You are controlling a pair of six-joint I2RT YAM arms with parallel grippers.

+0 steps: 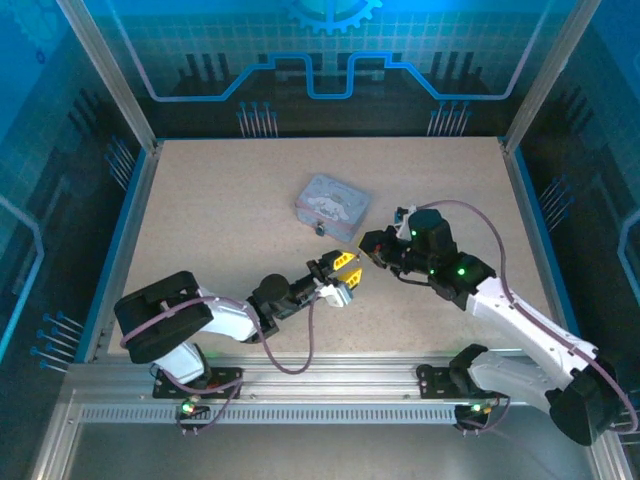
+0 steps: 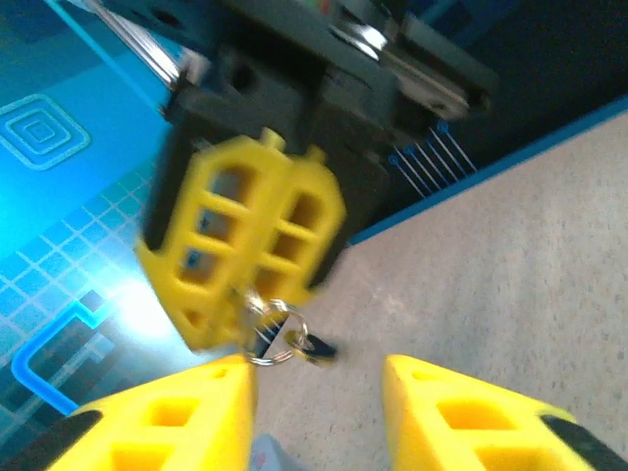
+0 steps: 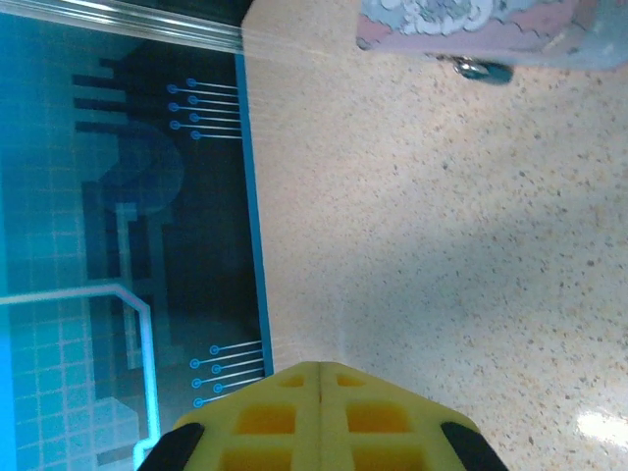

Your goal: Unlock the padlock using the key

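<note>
Both arms: white shells, black joints, mauve cables looping alongside, green lights at bases. Left pincer (image 1: 348, 277), right pincer (image 1: 369, 243): yellow lattice fingers (image 3: 314, 417), black housing.

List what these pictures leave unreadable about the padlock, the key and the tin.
- Padlock keyhole: blurred in the right wrist view, tucked under the tin's edge; too small in the top view.
- Key shape: motion-blurred in the left wrist view, its ring partly hidden by the right gripper's shut fingers.
- Tin: cut off by the top edge of the right wrist view.
</note>
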